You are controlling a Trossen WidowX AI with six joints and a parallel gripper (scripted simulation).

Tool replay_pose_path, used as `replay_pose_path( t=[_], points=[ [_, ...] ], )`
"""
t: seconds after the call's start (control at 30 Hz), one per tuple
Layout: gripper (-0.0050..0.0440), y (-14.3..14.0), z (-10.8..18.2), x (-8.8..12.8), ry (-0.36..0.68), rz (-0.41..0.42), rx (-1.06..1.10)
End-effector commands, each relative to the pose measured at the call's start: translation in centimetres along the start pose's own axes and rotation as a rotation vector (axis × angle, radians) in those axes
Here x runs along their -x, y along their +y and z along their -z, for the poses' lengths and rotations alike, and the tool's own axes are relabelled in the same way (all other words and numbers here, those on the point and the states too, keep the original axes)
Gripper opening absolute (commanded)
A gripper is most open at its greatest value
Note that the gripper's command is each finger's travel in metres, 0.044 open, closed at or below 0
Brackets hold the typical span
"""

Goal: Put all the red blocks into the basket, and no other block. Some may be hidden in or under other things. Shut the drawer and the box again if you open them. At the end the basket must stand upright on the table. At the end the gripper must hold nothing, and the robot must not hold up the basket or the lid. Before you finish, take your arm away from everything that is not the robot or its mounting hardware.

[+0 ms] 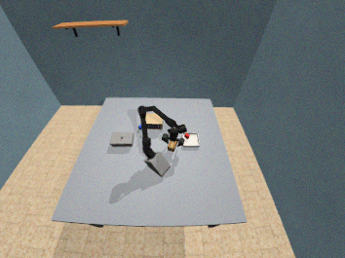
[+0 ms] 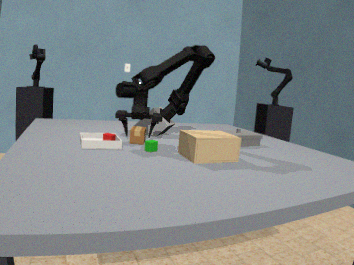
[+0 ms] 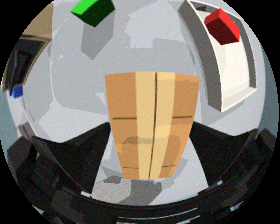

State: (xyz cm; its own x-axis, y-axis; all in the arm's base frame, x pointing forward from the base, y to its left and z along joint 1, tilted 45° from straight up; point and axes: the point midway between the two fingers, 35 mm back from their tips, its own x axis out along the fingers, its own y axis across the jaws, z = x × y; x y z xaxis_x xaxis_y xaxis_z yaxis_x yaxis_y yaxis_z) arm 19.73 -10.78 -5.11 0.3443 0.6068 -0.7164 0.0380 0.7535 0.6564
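Note:
My gripper (image 2: 137, 125) is open and empty, low over a small tan wooden box (image 2: 137, 135), with a finger on each side of it. In the wrist view the wooden box (image 3: 151, 123) lies straight below, between the dark fingers. A red block (image 2: 109, 136) lies in the shallow white basket (image 2: 101, 141) to the left; it also shows in the wrist view (image 3: 224, 26) at the upper right. A green block (image 2: 151, 145) sits on the table just in front of the wooden box, and shows in the wrist view (image 3: 94, 7) at the upper left.
A large tan drawer box (image 2: 209, 146) stands to the right, with a blue block (image 1: 140, 126) beside it. A flat grey box (image 1: 121, 138) lies at the right of the table. The arm's base (image 1: 158, 165) stands in the middle.

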Motion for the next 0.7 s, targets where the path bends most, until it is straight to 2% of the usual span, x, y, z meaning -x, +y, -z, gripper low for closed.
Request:
replay_pose_path(
  t=[0.0,0.03,0.5,0.67],
  points=[
    [0.0440,0.1,0.1,-0.3,0.000,-0.005,-0.007],
    [0.0000,0.1,0.1,-0.3,0.000,-0.005,-0.007],
    [0.0000,0.1,0.1,-0.3,0.000,-0.005,-0.007],
    [0.0000,0.1,0.1,1.0,0.000,-0.005,-0.007]
  ],
)
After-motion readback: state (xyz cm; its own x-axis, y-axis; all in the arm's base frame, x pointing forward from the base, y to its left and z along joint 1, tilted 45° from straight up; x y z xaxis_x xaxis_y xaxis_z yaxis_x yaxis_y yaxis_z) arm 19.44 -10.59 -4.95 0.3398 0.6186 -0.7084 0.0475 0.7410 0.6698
